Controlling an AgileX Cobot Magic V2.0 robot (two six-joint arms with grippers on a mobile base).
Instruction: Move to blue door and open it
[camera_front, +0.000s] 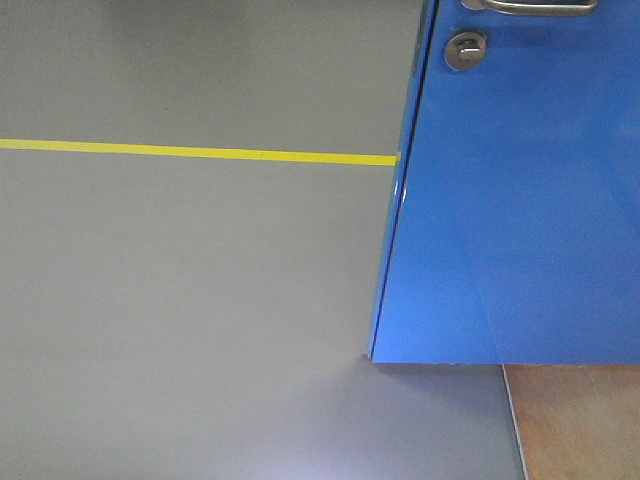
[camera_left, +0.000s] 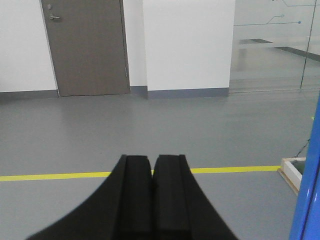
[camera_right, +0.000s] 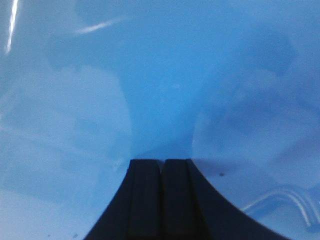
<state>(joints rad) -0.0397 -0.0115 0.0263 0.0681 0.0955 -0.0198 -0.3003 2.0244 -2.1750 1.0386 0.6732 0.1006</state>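
The blue door (camera_front: 520, 200) fills the right half of the front view, its free edge on the left and its bottom edge just above the floor. Its silver lever handle (camera_front: 540, 6) and round lock (camera_front: 465, 49) show at the top. In the right wrist view the glossy blue door (camera_right: 160, 85) fills the frame; my right gripper (camera_right: 161, 161) is shut with its tips at or touching the panel. My left gripper (camera_left: 151, 157) is shut, empty, pointing past the door over open floor. A strip of the blue door (camera_left: 307, 190) edges that view's right side.
A yellow floor line (camera_front: 190, 151) crosses the grey floor and meets the door's edge. A wooden base (camera_front: 580, 420) lies under the door. Farther off, the left wrist view shows a grey-brown door (camera_left: 86, 47), a white wall and glass panels (camera_left: 272, 45).
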